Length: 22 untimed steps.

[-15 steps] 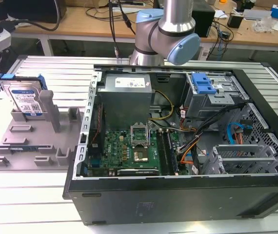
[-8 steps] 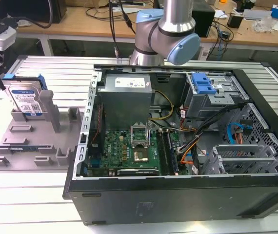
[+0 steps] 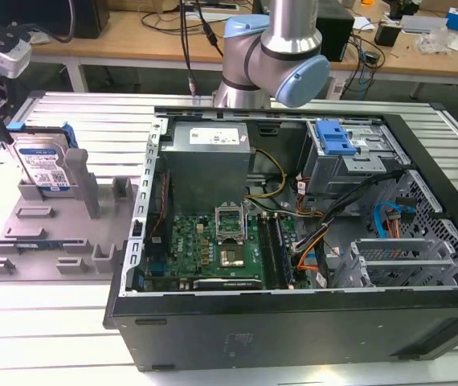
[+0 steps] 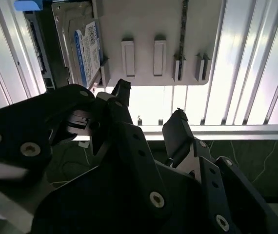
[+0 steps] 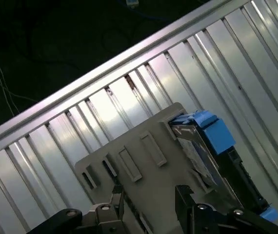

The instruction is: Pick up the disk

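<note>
fingers: two black fingers, spread wide with nothing held between them; the gap shows the holder tray's edge and bare table.
gripper: the gripper hangs over the grey holder tray, its tips above the tray's edge and short tabs. it touches nothing.
disk: the disk stands on edge in a slot of the holder tray, at the tray's far side in the exterior view, leaning against a tall post of the tray. its white-and-blue label faces outward, and blue rails run along its edges.
disk to gripper: in both wrist views the disk sits off to one side of the fingertips, apart from them and not in the gap.
holder tray: lies flat on the ribbed metal table, with low blocks and slots across its top.
computer case: the open computer case lies just beside the holder tray, on the exterior view's right. its green board, grey power supply and blue-latched cage are exposed.
arm: the robot arm rises beyond the case, well apart from the holder tray.
beyond: a wooden workbench with cables stands behind the table.
</note>
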Each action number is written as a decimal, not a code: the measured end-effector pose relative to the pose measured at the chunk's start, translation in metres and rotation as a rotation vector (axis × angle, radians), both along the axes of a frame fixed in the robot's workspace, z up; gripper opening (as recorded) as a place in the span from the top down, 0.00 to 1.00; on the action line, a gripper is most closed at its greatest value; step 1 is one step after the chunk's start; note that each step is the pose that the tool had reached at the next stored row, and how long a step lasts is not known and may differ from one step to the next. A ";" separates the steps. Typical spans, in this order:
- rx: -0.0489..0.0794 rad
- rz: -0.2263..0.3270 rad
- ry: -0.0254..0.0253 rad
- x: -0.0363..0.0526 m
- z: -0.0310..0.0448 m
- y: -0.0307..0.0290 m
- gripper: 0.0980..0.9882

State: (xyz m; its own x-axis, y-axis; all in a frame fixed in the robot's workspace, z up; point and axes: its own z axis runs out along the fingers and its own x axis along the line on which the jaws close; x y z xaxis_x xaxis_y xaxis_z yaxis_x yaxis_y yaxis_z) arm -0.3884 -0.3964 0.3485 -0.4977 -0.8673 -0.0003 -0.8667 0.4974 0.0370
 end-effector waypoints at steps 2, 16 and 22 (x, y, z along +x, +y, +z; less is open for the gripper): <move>0.000 0.044 -0.0014 0.0000 -0.0001 0.0000 0.50; 0.000 0.359 -0.0061 0.0000 -0.0023 0.0000 0.50; -0.001 0.436 -0.0066 0.0001 -0.0029 0.0004 0.50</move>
State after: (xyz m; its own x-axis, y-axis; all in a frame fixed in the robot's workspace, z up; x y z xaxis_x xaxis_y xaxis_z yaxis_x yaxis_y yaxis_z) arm -0.3883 -0.3960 0.3456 -0.0852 -0.9964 -0.0009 -0.9959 0.0851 0.0303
